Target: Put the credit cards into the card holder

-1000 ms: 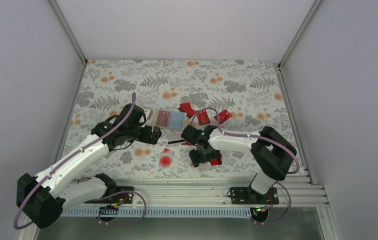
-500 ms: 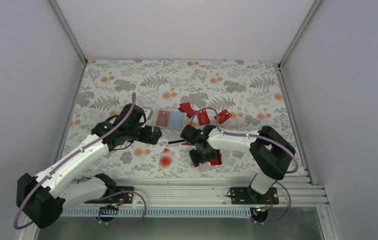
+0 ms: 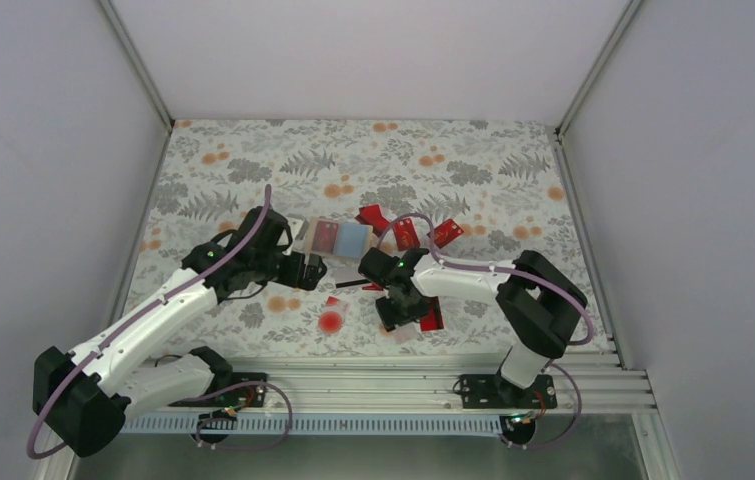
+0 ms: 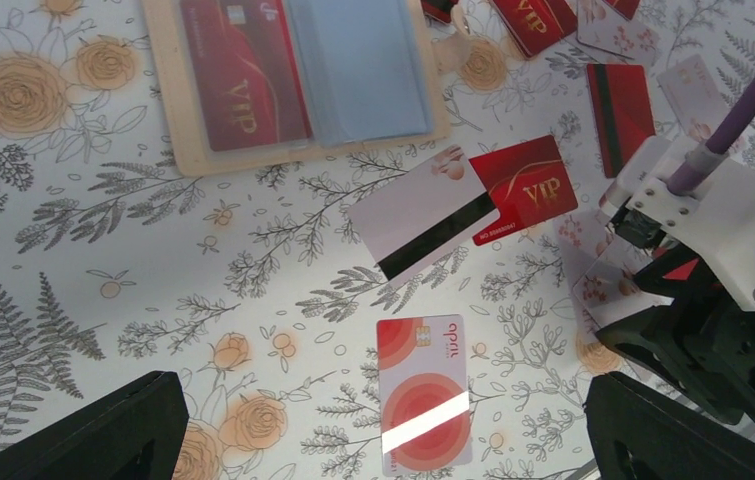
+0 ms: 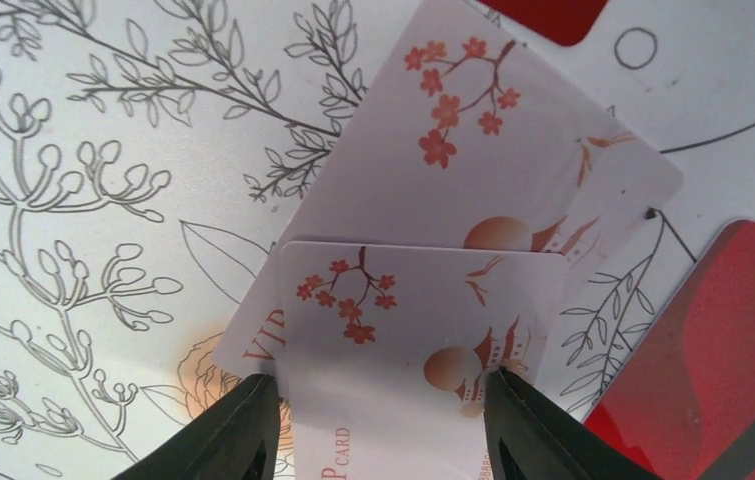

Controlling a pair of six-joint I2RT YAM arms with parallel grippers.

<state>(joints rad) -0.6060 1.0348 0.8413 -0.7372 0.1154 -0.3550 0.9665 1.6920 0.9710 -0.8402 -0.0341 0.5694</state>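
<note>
Pale blossom card (image 5: 413,310) gripped by right pincer (image 5: 378,420) over second card (image 5: 513,150) on tabletop (image 5: 73,120); left pincer (image 4: 383,440) wide, empty, on the near side of the open holder (image 4: 363,70).

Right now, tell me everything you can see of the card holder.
The card holder is a tan-beige folding wallet, leather-like by its look. It lies open and flat on the floral tablecloth, with its light blue lining facing up. A red VIP card sits in its left half and the right half shows only bare lining. The left wrist view cuts off its top edge, while the top view shows it whole.
</note>
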